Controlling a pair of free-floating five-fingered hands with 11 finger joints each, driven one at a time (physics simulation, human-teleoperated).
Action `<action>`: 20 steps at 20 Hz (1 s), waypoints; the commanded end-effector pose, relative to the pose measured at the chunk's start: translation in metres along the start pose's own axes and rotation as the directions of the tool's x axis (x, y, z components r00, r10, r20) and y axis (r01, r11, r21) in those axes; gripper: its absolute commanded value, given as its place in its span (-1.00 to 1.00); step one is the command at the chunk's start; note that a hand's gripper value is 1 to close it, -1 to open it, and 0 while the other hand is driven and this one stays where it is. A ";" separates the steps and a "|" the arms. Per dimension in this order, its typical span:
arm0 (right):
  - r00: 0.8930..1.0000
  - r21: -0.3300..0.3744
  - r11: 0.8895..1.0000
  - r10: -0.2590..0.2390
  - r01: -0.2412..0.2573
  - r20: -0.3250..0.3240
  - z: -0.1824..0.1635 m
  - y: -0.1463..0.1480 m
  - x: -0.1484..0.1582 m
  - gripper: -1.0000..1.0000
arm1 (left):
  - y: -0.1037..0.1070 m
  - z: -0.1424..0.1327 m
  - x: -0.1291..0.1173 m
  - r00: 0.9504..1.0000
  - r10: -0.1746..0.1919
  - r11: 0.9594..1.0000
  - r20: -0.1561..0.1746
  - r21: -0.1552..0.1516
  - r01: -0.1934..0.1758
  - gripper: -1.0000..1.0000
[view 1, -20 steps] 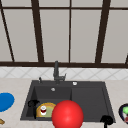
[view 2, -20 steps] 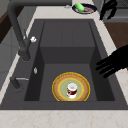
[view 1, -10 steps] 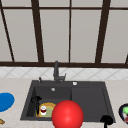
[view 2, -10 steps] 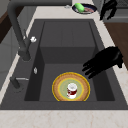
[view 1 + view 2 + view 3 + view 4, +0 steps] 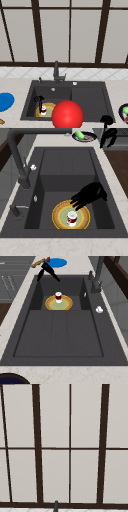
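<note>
A yellow plate (image 5: 56, 215) lies on the floor of the sink's deep left basin (image 5: 47, 198), with a small red and white cup (image 5: 72, 218) upright on it. My left hand (image 5: 88, 194) hovers above the plate's left part, open, its fingers reaching toward the cup without touching it. In the front view the left hand (image 5: 38, 98) hangs over the cup (image 5: 43, 110) and plate (image 5: 52, 107). From the right side, the left hand (image 5: 47, 269) is beyond the cup (image 5: 58, 296). My right hand (image 5: 107, 120) idles open at the sink's front right corner.
The dark faucet (image 5: 56, 72) stands behind the basin. A big red ball (image 5: 67, 115) fills the front edge of the sink. A blue plate (image 5: 5, 101) lies on the left counter. On the right counter sits a dark bowl (image 5: 83, 136) with green food, near the right hand (image 5: 107, 136).
My left hand has moved from the sink's front edge in over the basin and lower, its fingers now close to the cup. The right hand has stayed still.
</note>
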 end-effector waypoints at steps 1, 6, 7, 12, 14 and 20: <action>1.000 0.000 1.000 0.000 0.000 0.000 0.000 0.000 0.000 0.00 | -0.017 0.008 -0.025 0.999 0.041 0.999 -0.002 0.008 -0.041 -1.00; 1.000 0.000 1.000 0.000 0.000 0.000 0.000 0.000 0.000 0.00 | -0.013 0.006 -0.074 0.995 0.103 0.995 -0.017 -0.007 -0.103 -1.00; 1.000 0.000 1.000 0.000 0.000 0.000 0.000 0.000 0.000 0.00 | -0.015 0.007 -0.085 0.994 0.104 0.994 -0.016 -0.009 -0.104 -1.00; 1.000 0.000 1.000 0.000 0.000 0.000 0.000 0.000 0.000 0.00 | -0.036 0.010 -0.105 0.999 0.049 0.999 -0.010 -0.003 -0.049 -1.00; 1.000 0.000 1.000 0.000 0.000 0.000 0.000 0.000 0.000 0.00 | -0.045 0.012 -0.102 0.999 0.048 0.999 -0.014 0.002 -0.047 -1.00; 1.000 0.000 1.000 0.000 0.000 0.000 0.000 0.000 0.000 0.00 | -0.047 0.017 -0.114 0.997 0.078 0.997 -0.014 -0.003 -0.078 -1.00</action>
